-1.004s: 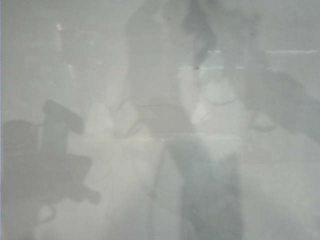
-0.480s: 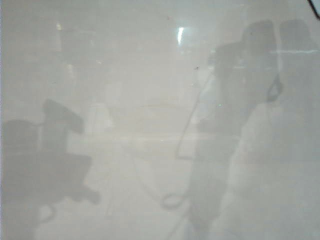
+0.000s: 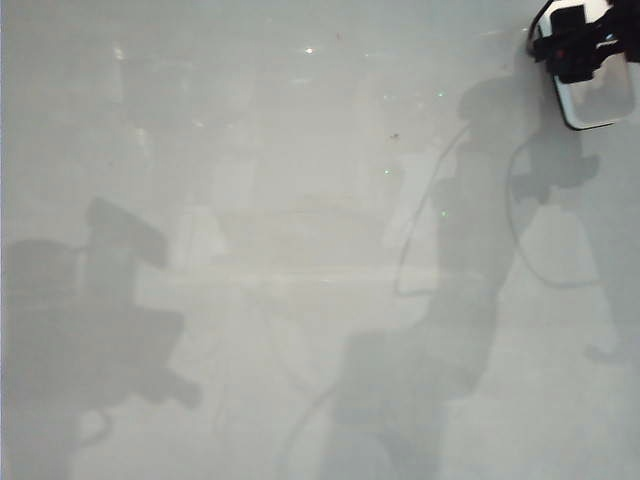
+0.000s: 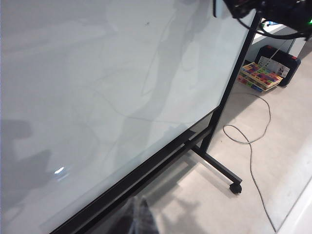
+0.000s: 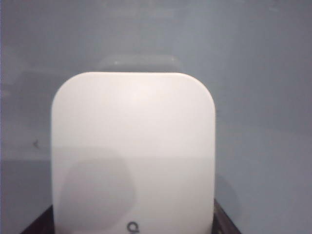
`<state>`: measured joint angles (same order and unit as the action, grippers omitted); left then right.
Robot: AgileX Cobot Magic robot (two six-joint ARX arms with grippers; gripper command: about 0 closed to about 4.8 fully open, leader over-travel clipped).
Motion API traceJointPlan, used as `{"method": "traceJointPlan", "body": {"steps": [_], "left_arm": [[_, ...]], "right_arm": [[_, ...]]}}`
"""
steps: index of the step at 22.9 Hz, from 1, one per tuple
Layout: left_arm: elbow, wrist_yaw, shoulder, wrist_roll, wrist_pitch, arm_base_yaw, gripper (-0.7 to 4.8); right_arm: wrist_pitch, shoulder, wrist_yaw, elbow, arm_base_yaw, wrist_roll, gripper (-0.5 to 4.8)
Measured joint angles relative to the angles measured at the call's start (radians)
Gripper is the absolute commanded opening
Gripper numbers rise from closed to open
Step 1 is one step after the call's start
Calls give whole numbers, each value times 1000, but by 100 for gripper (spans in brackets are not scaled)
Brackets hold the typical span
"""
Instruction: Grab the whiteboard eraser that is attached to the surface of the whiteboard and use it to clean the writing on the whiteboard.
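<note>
Up at one o'clock of the exterior view, the right gripper (image 3: 580, 45) is clamping the whiteboard eraser (image 3: 597, 92) — a smooth white rounded-rectangle pad (image 5: 132, 156) with a dark edge — its jaws standing wide around it against the glossy, pale grey whiteboard (image 3: 300, 250). Shadows and faint reflections are lying across the board. The left gripper is showing at the bottom of the left wrist view — its jaws are shut on nothing.

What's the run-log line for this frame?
right gripper: shut on whiteboard eraser, top right of whiteboard | left gripper: shut, empty | writing: none visible
</note>
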<state>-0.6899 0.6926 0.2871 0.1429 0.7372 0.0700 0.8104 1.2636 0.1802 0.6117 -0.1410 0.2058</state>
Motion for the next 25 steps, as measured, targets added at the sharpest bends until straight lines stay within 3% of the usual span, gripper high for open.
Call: {"method": "traceJointPlan", "body": {"steps": [8,16,17,20,25], "left_arm": [[0,0,0,0,0,0,-3],[0,0,0,0,0,0,-3],[0,0,0,0,0,0,-3],[0,0,0,0,0,0,-3],[0,0,0,0,0,0,-3]], "right_arm": [[243,185,-27,0,27,0,198],[299,227,-43,2,34,-25,207],[303,230,-55,2,35,-34,223],[293,232,-73,6,38,-37,400],[80,198,-43,-1,43,-44,432]]}}
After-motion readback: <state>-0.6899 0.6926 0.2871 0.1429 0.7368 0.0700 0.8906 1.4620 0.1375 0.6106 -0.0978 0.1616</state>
